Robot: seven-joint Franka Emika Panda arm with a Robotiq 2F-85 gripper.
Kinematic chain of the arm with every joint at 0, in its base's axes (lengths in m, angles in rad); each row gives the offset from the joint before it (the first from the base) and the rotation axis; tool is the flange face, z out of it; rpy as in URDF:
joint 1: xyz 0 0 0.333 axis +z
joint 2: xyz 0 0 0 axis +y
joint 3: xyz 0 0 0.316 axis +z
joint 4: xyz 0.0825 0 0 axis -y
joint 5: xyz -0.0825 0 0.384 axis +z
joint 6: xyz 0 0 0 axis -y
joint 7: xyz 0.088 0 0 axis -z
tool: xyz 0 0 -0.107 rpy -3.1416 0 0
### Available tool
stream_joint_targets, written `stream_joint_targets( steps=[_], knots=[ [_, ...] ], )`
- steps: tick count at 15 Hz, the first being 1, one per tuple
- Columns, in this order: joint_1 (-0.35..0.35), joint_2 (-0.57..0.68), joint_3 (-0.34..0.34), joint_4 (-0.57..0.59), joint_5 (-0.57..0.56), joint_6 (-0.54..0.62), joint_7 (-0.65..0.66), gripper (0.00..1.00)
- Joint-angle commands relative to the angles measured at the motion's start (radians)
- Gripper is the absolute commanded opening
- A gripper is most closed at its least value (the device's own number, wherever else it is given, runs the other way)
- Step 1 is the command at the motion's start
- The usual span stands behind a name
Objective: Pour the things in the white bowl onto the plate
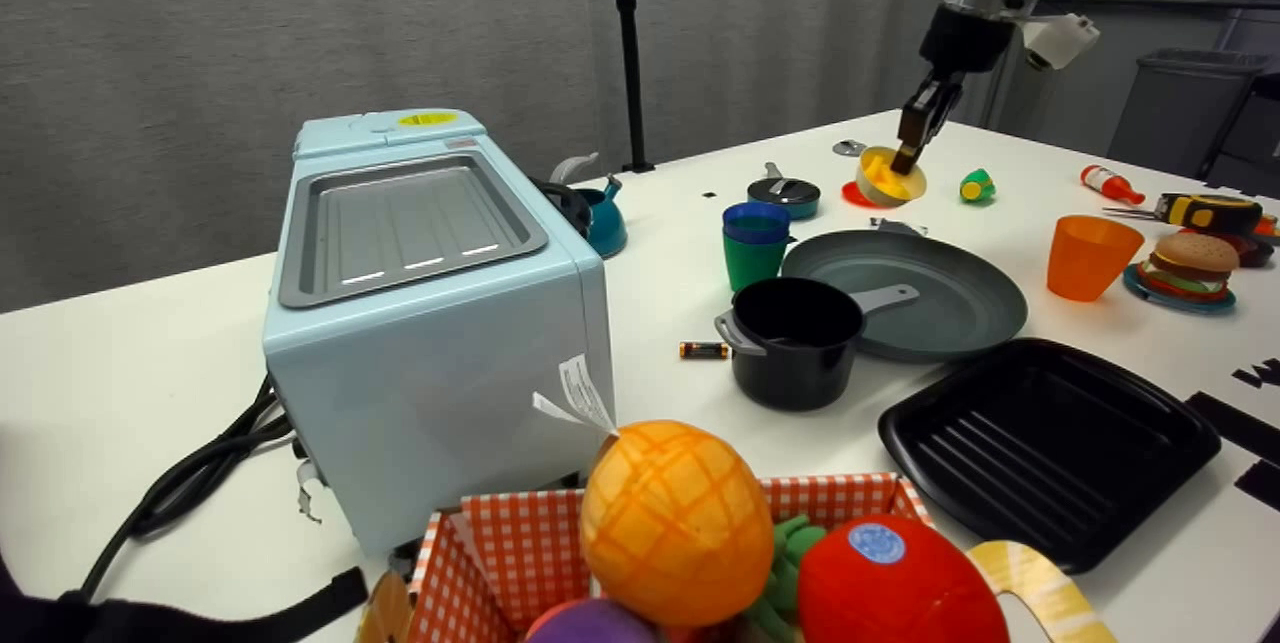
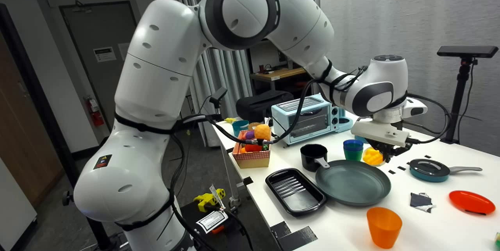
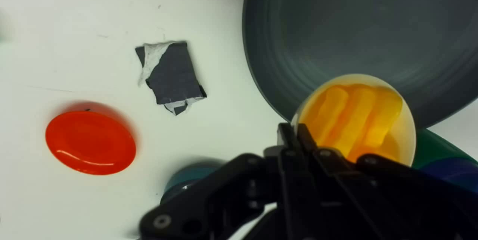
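My gripper [image 3: 297, 135] is shut on the rim of the white bowl [image 3: 407, 137], one finger inside and one outside. The bowl holds several yellow stick-like pieces [image 3: 354, 113]. In both exterior views the bowl [image 1: 914, 187] [image 2: 365, 152] is in the air, tilted, with the pieces [image 1: 882, 175] [image 2: 373, 156] showing inside and the gripper [image 1: 905, 161] [image 2: 384, 158] at its side. The large dark grey-green plate [image 3: 366, 27] lies on the table, its inside bare in both exterior views [image 1: 950, 293] [image 2: 351, 184]. In the wrist view the bowl overlaps the plate's near rim.
Stacked blue and green cups [image 2: 353, 149] and a black pot [image 2: 312, 157] stand against the plate's side. A black ridged tray [image 2: 297, 192] lies beside it. An orange cup [image 2: 384, 227], a red dish [image 2: 470, 202], a lidded pan [image 2: 429, 171] and a toaster oven [image 2: 308, 122] stand around.
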Motion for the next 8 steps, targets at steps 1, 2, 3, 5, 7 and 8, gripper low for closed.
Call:
stream_joint_targets(
  steps=[1,2,3,5,7,8],
  knots=[
    [-0.076,-0.143,0.060,-0.178,0.066,0.049,-0.157,0.01],
    [-0.092,-0.168,0.072,-0.221,0.088,0.065,-0.205,0.01],
    [-0.104,-0.190,0.081,-0.260,0.106,0.086,-0.249,0.01],
    [-0.129,-0.223,0.109,-0.346,0.164,0.174,-0.366,0.01],
    [-0.138,-0.233,0.119,-0.379,0.209,0.174,-0.424,0.01],
    [-0.120,-0.233,0.089,-0.365,0.176,0.066,-0.408,0.01]
  ],
)
